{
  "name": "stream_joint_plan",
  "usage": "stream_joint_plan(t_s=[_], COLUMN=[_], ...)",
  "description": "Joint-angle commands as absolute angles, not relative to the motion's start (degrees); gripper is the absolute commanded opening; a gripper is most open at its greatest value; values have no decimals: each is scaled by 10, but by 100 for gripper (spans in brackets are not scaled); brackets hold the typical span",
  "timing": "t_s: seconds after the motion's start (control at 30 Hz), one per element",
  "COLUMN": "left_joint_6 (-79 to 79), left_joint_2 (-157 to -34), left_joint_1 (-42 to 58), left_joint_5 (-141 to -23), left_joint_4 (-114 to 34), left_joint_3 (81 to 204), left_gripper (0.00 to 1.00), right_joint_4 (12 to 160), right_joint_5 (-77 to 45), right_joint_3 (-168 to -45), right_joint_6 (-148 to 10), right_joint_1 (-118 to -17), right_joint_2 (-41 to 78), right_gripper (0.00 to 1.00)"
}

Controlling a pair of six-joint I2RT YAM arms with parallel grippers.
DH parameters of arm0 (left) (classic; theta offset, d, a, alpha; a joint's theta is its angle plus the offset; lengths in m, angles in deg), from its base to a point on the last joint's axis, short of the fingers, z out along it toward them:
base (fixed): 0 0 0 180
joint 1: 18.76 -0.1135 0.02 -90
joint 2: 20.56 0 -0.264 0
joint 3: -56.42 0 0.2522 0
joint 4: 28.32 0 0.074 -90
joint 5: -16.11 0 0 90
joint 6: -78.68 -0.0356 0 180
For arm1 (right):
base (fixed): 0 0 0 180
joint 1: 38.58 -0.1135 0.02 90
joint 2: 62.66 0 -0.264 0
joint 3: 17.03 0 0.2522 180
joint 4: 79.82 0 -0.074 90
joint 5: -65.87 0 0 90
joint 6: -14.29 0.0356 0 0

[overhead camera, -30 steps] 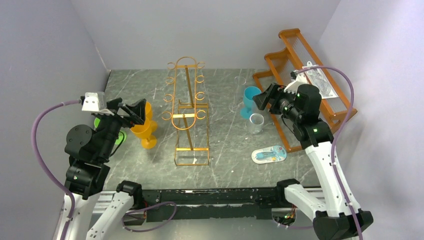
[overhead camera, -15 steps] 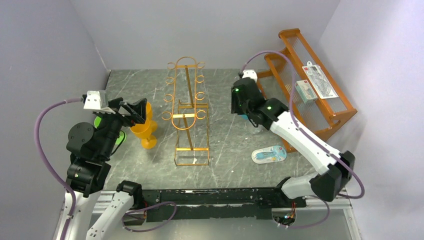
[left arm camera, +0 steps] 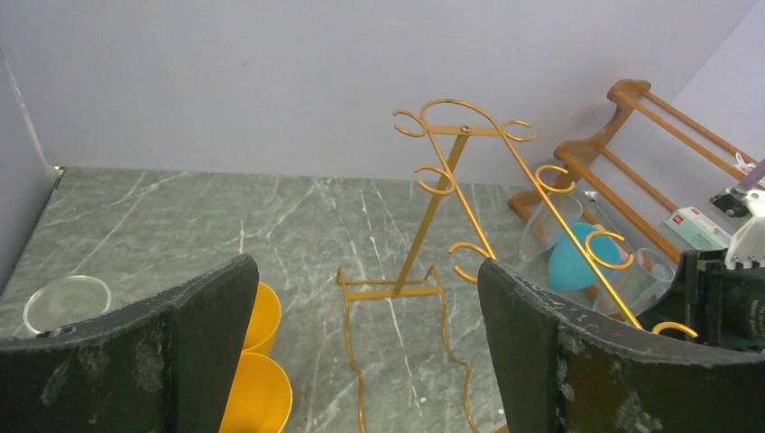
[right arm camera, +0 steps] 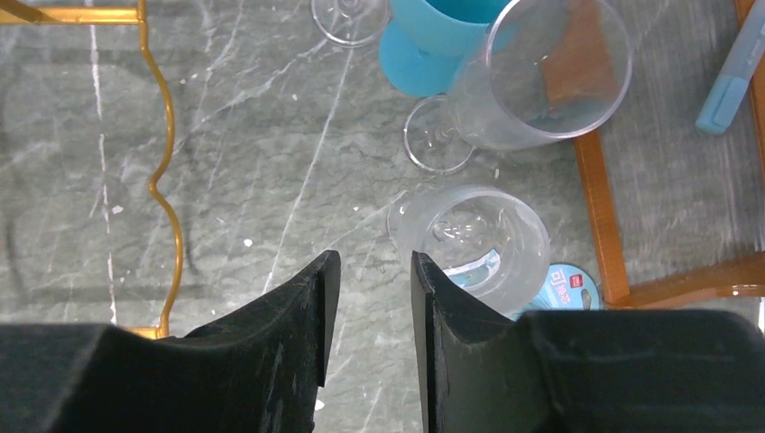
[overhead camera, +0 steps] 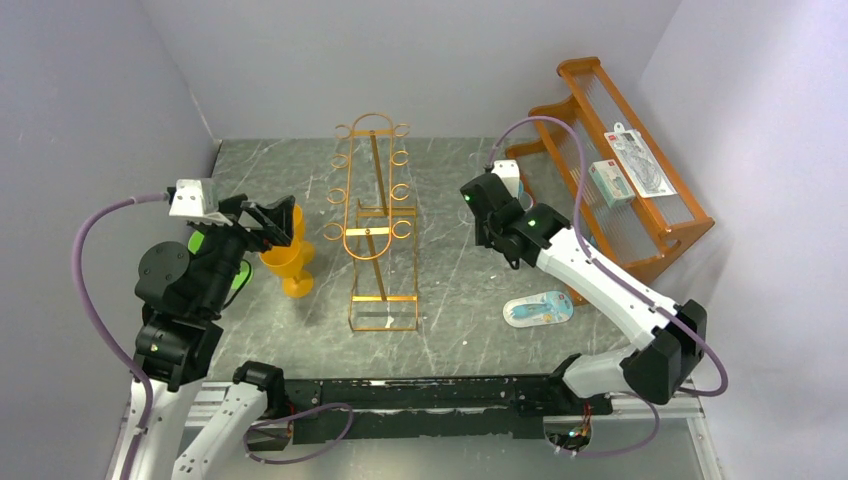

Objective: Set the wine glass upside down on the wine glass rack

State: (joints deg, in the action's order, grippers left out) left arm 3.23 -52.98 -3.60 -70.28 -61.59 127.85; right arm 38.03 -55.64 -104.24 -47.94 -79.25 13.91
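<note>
right gripper (right arm camera: 370,263) jaws narrowly apart, empty, low centre of wrist view. wine glass (right arm camera: 532,81) upright upper right, beside blue cup (right arm camera: 437,27). rack (overhead camera: 372,232) mid-frame overhead. left gripper (left arm camera: 365,266) wide apart, empty.

Place: a robot test cell in a lab, not a lived-in room.
Walls: plain pale lilac panels (overhead camera: 400,60) close off the top, left and right of the overhead view.
Machines: a left arm (overhead camera: 175,285) and a right arm (overhead camera: 600,285) stand on a black rail (overhead camera: 420,395) along the bottom edge.
Props: a wire rack (overhead camera: 372,235), a wooden shelf (overhead camera: 575,70) and an orange cup (overhead camera: 285,258) are set out on a marble-look table (overhead camera: 450,290).
</note>
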Motion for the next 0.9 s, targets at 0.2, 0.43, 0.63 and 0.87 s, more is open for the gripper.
stream_joint_plan(t_s=[0.2,0.43,0.63,0.87], left_joint_6=[28,32,37,38], left_joint_2=[-525,-531,-535,-559], left_joint_1=[-33,-33,-33,-33], left_joint_5=[-706,-708,-691,-698], left_joint_4=[-608,-605,-597,-632], left_joint_3=[1288,1290,1288,1320], left_gripper=[97,96,95,95], right_joint_4=[375,391,418,434], right_joint_5=[-558,-543,-504,-483], right_joint_3=[-1015,-996,-971,-975], right_joint_6=[-455,-454,-465,-479], right_joint_1=[-757,-750,-744,-744], right_joint_2=[162,151,151,132], right_gripper=[37,36,21,0])
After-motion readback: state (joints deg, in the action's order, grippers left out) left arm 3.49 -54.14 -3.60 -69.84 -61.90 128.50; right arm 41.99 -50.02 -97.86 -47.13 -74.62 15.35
